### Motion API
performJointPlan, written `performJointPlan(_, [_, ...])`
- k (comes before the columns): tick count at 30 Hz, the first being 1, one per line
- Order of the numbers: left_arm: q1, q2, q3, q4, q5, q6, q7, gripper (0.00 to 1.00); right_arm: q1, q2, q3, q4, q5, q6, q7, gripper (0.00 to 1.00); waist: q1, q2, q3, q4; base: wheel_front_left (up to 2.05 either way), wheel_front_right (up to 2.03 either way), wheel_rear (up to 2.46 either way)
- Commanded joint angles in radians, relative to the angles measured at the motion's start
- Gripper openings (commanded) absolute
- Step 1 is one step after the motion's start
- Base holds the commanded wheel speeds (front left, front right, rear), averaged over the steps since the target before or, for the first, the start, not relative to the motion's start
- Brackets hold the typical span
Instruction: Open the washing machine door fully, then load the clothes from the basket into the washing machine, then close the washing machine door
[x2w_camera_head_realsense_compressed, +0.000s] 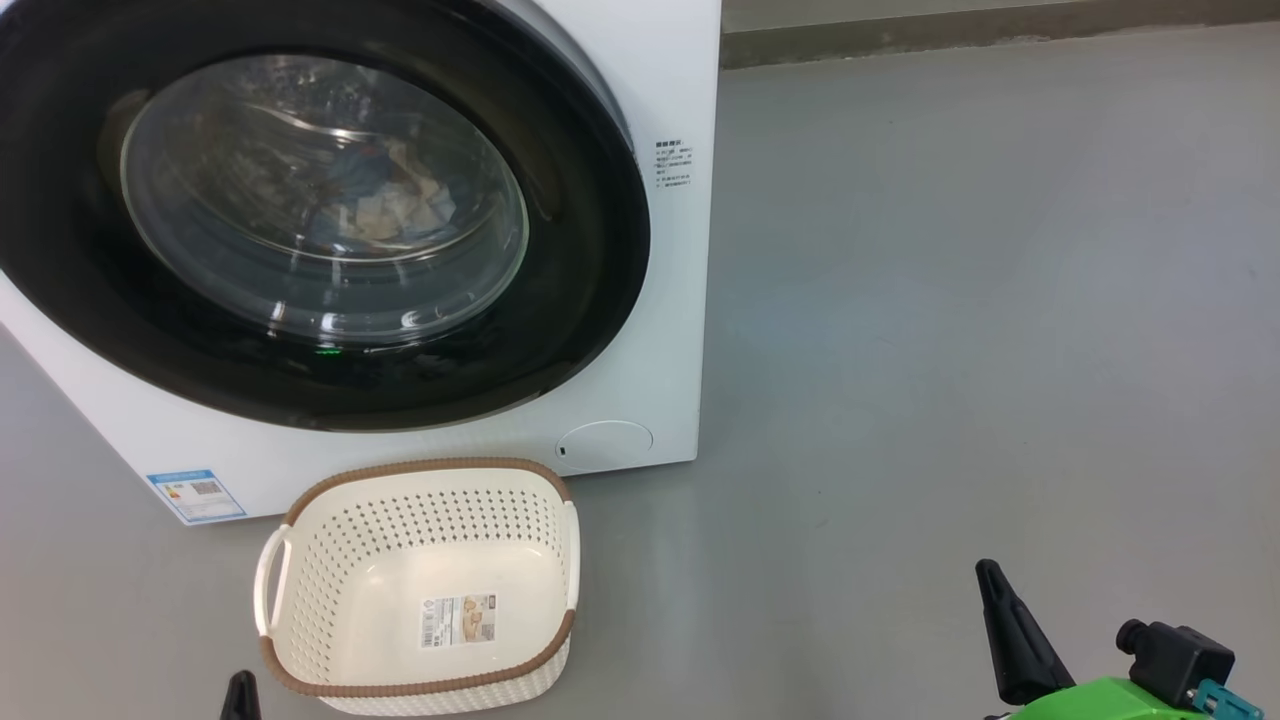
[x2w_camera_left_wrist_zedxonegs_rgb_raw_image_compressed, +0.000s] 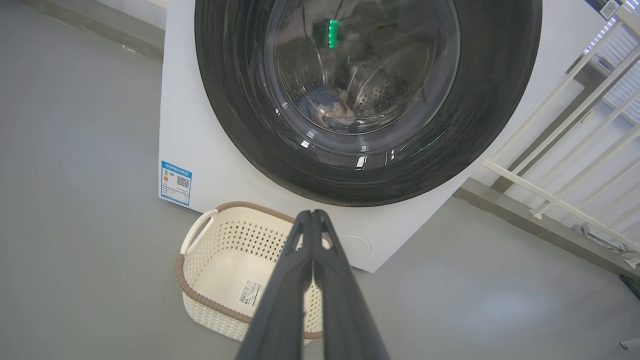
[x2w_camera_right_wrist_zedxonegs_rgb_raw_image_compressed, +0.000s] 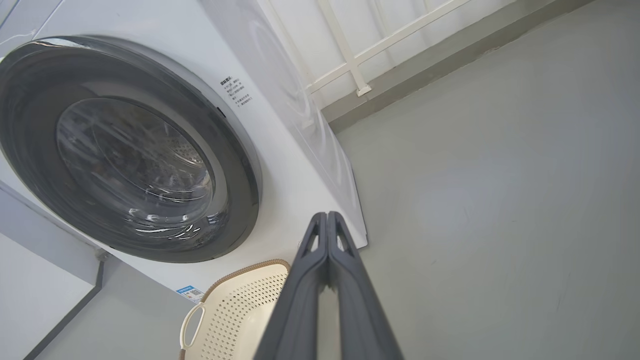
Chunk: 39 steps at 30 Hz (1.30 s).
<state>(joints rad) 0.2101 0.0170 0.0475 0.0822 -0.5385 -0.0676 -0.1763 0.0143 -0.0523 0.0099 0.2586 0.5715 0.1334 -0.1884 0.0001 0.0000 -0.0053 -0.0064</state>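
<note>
The washing machine door (x2w_camera_head_realsense_compressed: 320, 200) is shut flush against the washing machine (x2w_camera_head_realsense_compressed: 680, 300), and the clothes (x2w_camera_head_realsense_compressed: 385, 205) are seen through it, inside the drum. The basket (x2w_camera_head_realsense_compressed: 420, 468) is set empty on the floor (x2w_camera_head_realsense_compressed: 950, 300), just before the machine's lower edge. Bare floor is left to the right. The left tool (x2w_camera_left_wrist_zedxonegs_rgb_raw_image_compressed: 312, 215) and right tool (x2w_camera_right_wrist_zedxonegs_rgb_raw_image_compressed: 327, 216) are pressed closed on nothing.

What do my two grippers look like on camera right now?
Both the left gripper and right gripper have two long, tapering dark grey fingers with narrow cut-out slots near the tips. Behind the right one sits a bright green housing carrying a black plug.
</note>
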Motion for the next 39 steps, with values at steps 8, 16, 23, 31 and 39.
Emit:
performJointPlan(8, [-0.073,0.019,0.014,0.003,-0.125,-0.017,0.031,0.0,-0.048,-0.01,-0.012,-0.022,0.128,-0.001,0.03,0.0,0.0,0.0,0.001,0.001,0.0,0.0,0.0])
performJointPlan(16, [-0.093,0.021,0.017,0.016,-0.202,-0.021,0.05,0.0,-0.054,-0.012,-0.018,-0.022,0.204,-0.001,0.05,0.0,0.0,0.0,0.002,0.001,0.0,0.0,0.0])
performJointPlan(23, [-0.113,0.023,0.02,0.029,-0.279,-0.024,0.07,0.0,-0.06,-0.013,-0.024,-0.021,0.279,-0.001,0.069,0.0,0.0,0.0,0.002,0.002,0.0,0.0,0.0])
performJointPlan(31, [-0.135,0.026,0.023,0.043,-0.367,-0.029,0.093,0.0,-0.066,-0.013,-0.032,-0.02,0.364,-0.001,0.092,0.0,0.0,0.0,0.003,0.002,0.0,0.0,0.0])
performJointPlan(39, [-0.157,0.028,0.027,0.058,-0.454,-0.033,0.115,0.0,-0.073,-0.014,-0.04,-0.02,0.45,-0.001,0.115,0.0,0.0,0.0,0.003,0.003,0.0,0.0,0.0])
